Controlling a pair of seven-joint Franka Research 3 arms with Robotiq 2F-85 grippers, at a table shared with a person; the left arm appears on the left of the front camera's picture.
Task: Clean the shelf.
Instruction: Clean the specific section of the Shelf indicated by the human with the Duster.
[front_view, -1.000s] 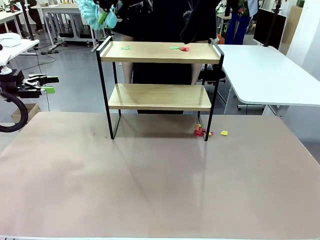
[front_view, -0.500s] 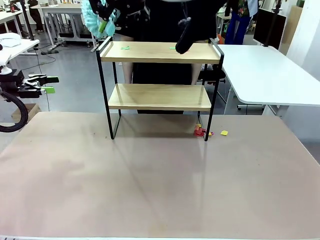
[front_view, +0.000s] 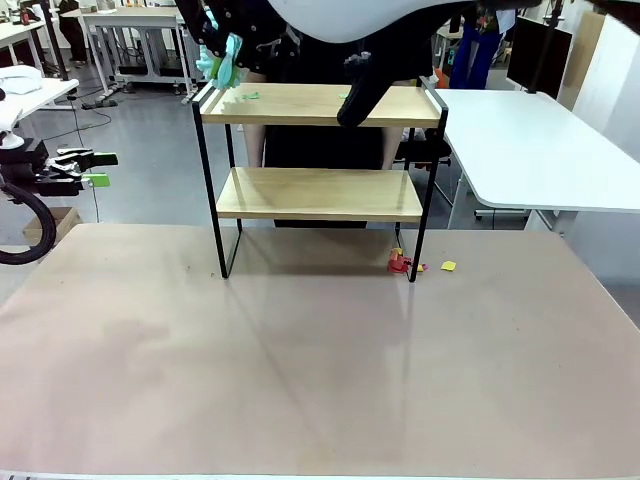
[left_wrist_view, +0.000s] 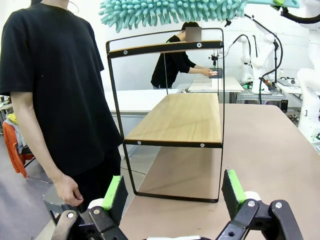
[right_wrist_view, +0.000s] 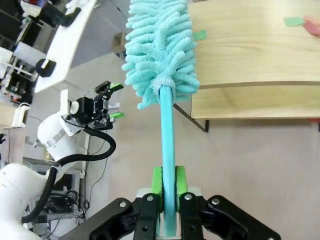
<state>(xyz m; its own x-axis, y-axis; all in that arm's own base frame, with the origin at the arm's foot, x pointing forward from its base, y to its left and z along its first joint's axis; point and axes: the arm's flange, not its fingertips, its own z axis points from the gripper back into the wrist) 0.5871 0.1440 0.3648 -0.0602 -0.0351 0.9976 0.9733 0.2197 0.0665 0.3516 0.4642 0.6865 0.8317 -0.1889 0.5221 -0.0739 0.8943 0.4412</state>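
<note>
The shelf, rigid yet probably light enough to shift, stands beyond both sets of fingers. The right gripper pinches the slim handle of a soft teal duster, its fluffy head at the top board's end; the left gripper gapes empty.

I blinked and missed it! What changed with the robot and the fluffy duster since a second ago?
The right hand, shut on the duster, brought it down and a little to the right, to the left end of the shelf's top board. Its arm now reaches across above the shelf. The left hand stayed open off to the side, and the shelf and the scraps by its leg did not move.
</note>
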